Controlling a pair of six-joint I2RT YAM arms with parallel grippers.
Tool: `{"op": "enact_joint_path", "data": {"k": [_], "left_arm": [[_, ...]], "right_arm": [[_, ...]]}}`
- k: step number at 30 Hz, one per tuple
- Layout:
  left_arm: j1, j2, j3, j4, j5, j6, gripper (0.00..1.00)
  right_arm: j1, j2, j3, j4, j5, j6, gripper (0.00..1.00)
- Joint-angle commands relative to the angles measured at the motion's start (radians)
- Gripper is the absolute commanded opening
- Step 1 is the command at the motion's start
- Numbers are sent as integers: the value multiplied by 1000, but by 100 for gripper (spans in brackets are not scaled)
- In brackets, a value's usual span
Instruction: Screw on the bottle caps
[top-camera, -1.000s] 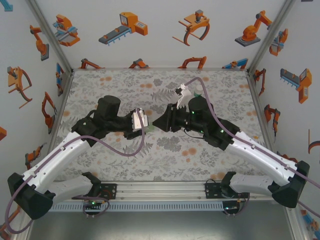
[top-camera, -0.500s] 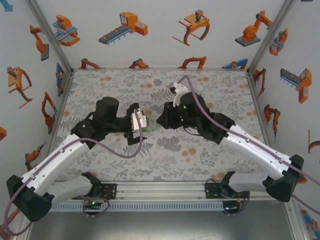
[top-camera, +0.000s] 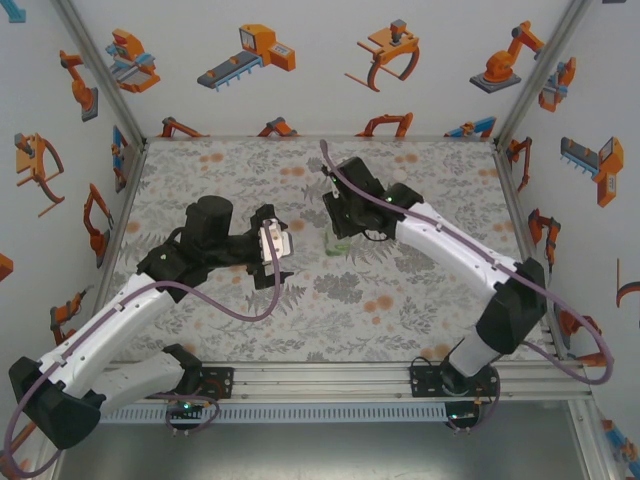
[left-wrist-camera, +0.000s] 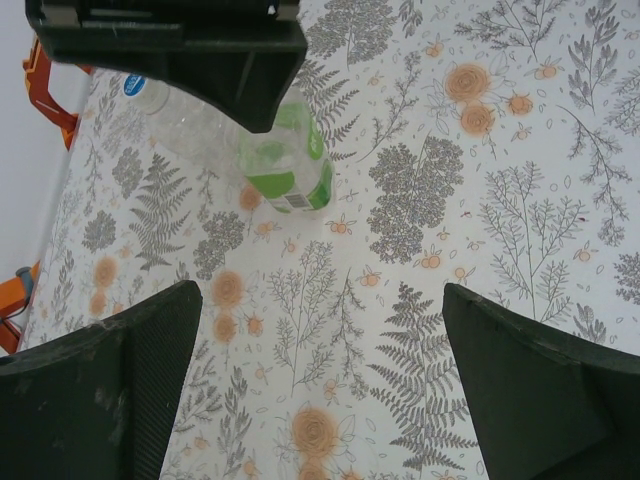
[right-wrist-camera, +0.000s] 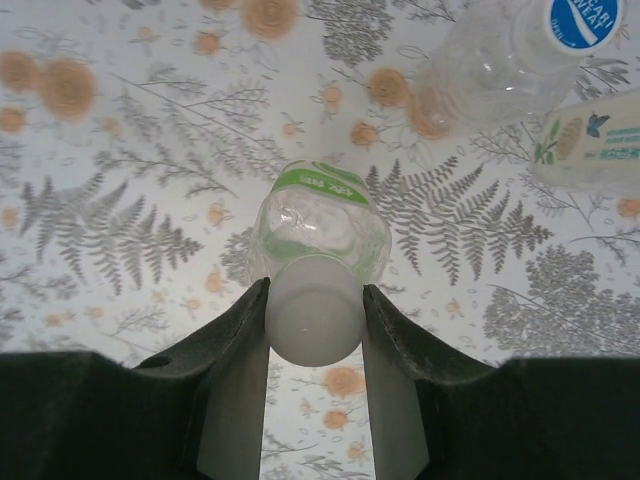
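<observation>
On the left side of the flower-patterned bench (top-camera: 200, 160), the left arm reaches toward the middle. Its left claw (left-wrist-camera: 322, 300) stands wide apart and holds nothing, with its two dark fingers (left-wrist-camera: 100, 400) at the lower corners of its wrist view and bare bench between them. Ahead of that claw, near the middle of the bench, a small clear bottle (left-wrist-camera: 290, 165) with a green-and-white label stands upright. Whether its base rests on the bench or hangs just above it I cannot tell. The right claw (right-wrist-camera: 313, 300) comes down on this bottle from above. It is narrowed onto the whitish cap (right-wrist-camera: 313, 325), one dark finger pressing each side, and the cap sits on the bottle's neck directly over the clear shoulders and green label band. How far the cap is threaded on cannot be told. In the top view the bottle shows as a small green patch just below the dark right wrist. Just beside the upright bottle, on its far side, a second clear bottle (right-wrist-camera: 480, 70) lies on its side on the bench, apart from both claws, with the blue cap (right-wrist-camera: 583, 20) seated on its neck. From there the right arm runs back across the right side of the bench to its base at the near edge.
</observation>
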Motion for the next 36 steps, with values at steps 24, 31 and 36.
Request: {"op": "enact_joint_path", "data": {"k": [24, 31, 36], "left_arm": [[-3, -9, 0, 5, 3, -12, 97], [-4, -6, 1, 5, 1, -12, 97], [-4, -4, -3, 19, -27, -26, 97]], "right_arm": [[-72, 114, 84, -38, 67, -52, 55], [-73, 74, 137, -76, 80, -62, 60], [-72, 12, 158, -104, 102, -75, 61]]}}
